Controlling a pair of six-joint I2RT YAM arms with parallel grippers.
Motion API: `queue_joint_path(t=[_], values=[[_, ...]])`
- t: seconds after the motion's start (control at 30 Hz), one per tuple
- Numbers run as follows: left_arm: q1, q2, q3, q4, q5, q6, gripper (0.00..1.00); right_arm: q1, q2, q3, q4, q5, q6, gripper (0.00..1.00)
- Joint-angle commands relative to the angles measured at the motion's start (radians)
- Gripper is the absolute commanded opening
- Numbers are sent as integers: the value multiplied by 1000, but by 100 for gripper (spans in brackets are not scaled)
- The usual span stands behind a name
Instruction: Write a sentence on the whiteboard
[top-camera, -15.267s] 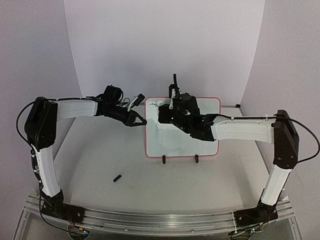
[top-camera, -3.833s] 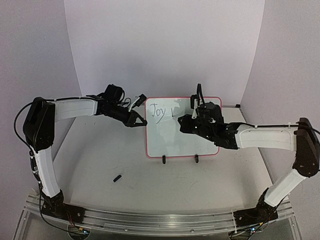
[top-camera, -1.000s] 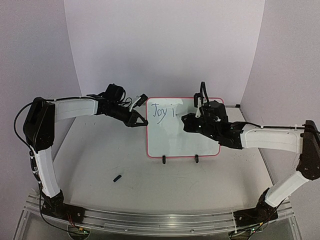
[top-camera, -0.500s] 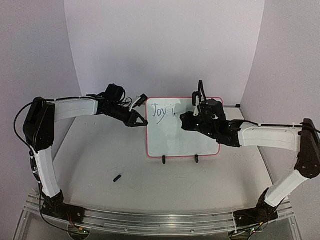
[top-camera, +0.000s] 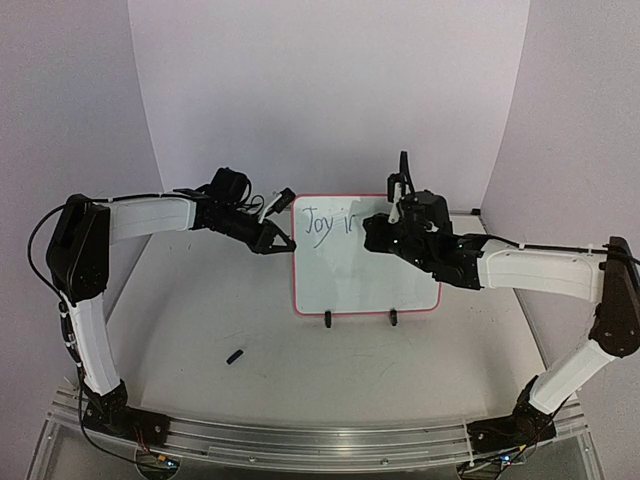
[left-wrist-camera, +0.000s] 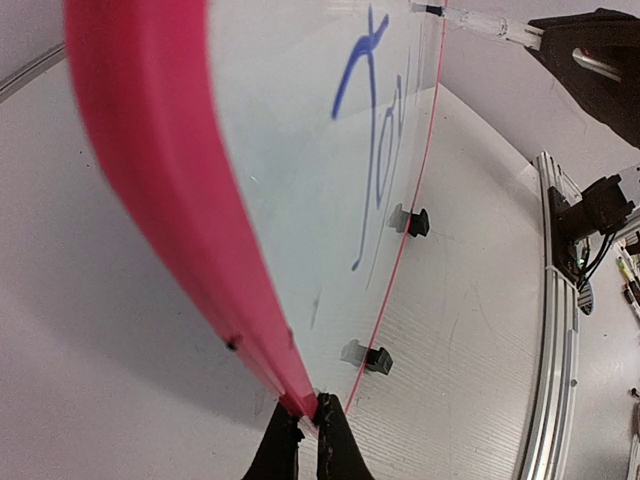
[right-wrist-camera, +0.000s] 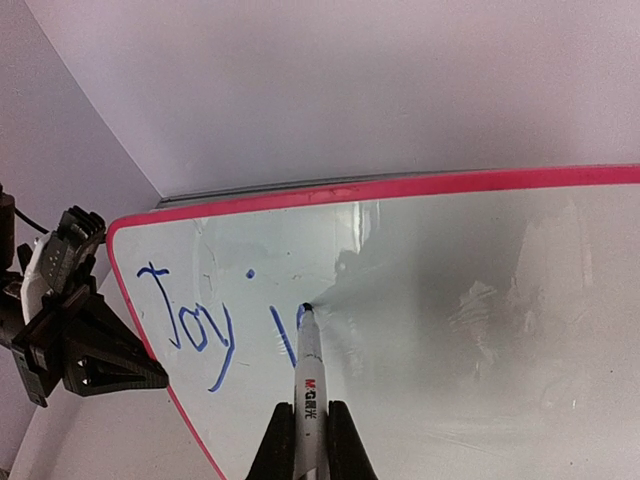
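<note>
One word, "Joy", plus first strokes of next: sentence (right-wrist-camera: 190, 325) sits top-left on whiteboard (top-camera: 360, 280), most left to write. Right claw (right-wrist-camera: 305, 410) pinches marker (right-wrist-camera: 307, 370), tip touching whiteboard; left claw (left-wrist-camera: 303, 408) clamped on whiteboard's left rim.

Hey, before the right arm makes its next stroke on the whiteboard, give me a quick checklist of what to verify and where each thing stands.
1. Left claw clamped on the whiteboard at its pink rim: ok.
2. Right claw shut on the marker: ok.
3. Its tip touching the board: ok, it sits at the half-made letter.
4. Bare board to the right of the tip for more words: ok.
5. Sentence finished: not ok, only "Joy" and the start of a second word show.
6. Both clip feet seated flat on the table: cannot tell.
</note>
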Motion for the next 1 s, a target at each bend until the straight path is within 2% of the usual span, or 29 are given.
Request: queue_joint_path(t=[0.0, 0.3, 0.97], values=[[-22, 2, 13, -74, -56, 63, 0, -6, -9, 20, 8, 58, -3, 0], [-23, 0, 13, -76, -57, 63, 0, -5, -37, -20, -6, 79, 12, 0], [-26, -3, 13, -79, -61, 64, 0, -6, -50, -102, -30, 21, 71, 0]])
